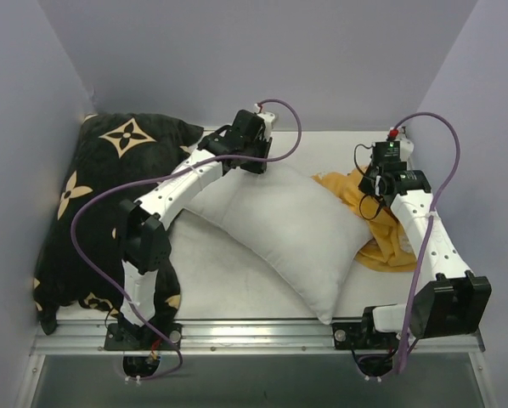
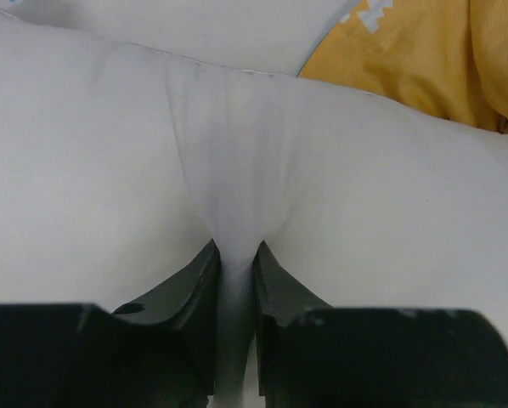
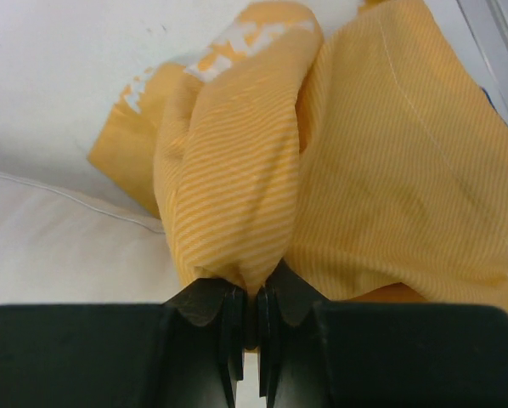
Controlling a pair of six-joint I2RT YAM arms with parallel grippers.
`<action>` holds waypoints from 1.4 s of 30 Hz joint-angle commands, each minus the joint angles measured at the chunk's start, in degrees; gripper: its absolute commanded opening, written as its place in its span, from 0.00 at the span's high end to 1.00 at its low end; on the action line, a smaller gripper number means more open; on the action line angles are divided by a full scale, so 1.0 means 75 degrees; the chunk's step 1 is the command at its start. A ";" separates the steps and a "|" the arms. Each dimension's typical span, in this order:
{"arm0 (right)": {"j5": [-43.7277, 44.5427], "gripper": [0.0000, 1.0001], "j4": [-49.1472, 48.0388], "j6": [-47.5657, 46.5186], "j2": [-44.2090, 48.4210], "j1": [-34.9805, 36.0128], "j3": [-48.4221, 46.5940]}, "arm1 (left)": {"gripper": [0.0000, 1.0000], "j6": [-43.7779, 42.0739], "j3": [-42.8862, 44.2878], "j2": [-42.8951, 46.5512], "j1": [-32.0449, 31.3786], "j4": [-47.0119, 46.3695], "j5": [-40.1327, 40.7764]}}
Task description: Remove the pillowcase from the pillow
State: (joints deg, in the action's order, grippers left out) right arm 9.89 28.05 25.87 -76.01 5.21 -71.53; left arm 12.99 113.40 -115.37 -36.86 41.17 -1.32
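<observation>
The plain white pillow (image 1: 279,234) lies bare and diagonal across the table's middle. My left gripper (image 1: 247,161) is shut on a pinched fold of the pillow (image 2: 234,212) at its far left corner. The orange-yellow pillowcase (image 1: 381,229) with white lettering lies bunched at the right, beside the pillow's right end. My right gripper (image 1: 380,183) is shut on a fold of the pillowcase (image 3: 237,187). The pillowcase also shows at the top right of the left wrist view (image 2: 424,51). Its blue face is hidden.
A black cushion (image 1: 101,195) with tan flower marks fills the left side, under the left arm. A metal rail (image 1: 262,333) runs along the near table edge. Grey-violet walls close in at the left, the back and the right.
</observation>
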 commanded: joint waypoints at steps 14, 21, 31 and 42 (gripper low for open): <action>-0.0311 0.00 0.0219 -0.0320 0.0876 -0.0051 0.0491 | 0.20 0.0026 -0.2077 0.2526 -0.0276 -0.1692 0.1933; -0.0954 0.00 0.0537 -0.0379 0.1801 -0.0027 0.0174 | 0.02 0.0107 -0.2731 0.4282 -0.0323 -0.1727 0.2028; -0.1249 0.00 0.0303 0.0008 0.2715 0.1867 0.0934 | 0.02 0.0763 -0.5216 0.6590 -0.0452 -0.2079 0.1934; -0.0662 0.00 -0.0424 0.0242 0.3009 0.2926 0.1931 | 0.03 0.0951 -0.6812 0.7894 -0.0464 -0.2149 0.2051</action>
State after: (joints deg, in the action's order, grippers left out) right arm 2.70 27.75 27.03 -54.63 26.79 -57.69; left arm 19.25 62.41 -58.00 -40.10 27.33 13.34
